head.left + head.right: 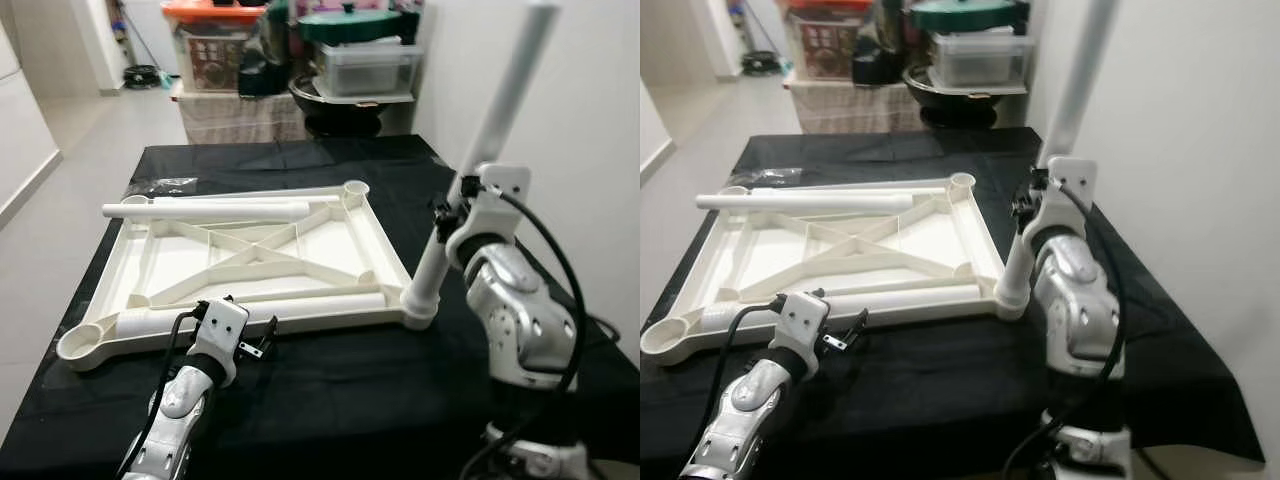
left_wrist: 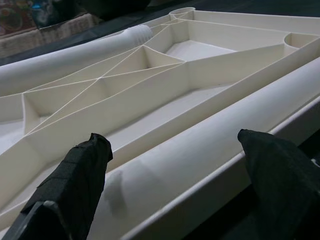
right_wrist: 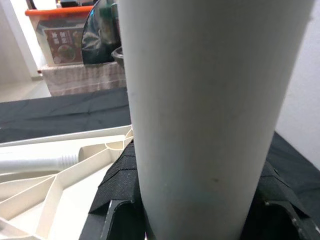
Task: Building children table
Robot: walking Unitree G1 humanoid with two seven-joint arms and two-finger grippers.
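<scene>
A white children's tabletop [image 1: 330,318] lies upside down on the black-clothed table, its ribs facing up. My right gripper [image 1: 447,215] is shut on a white leg [image 1: 490,130] that stands upright in the near right corner socket [image 1: 418,310]; in the right wrist view the leg [image 3: 200,100] sits between the black pads [image 3: 117,190]. My left gripper [image 1: 236,320] is open at the tabletop's near edge. Its fingers [image 2: 75,185] flank a second leg [image 2: 200,150] lying along that edge. A third leg [image 1: 210,210] lies across the far side.
The black cloth [image 1: 350,390] has free room in front of the tabletop. A crumpled clear bag [image 1: 160,185] lies at the table's far left. Behind stand an orange-lidded box [image 1: 210,40] and stacked containers [image 1: 365,68]. A white wall [image 1: 600,150] runs close on the right.
</scene>
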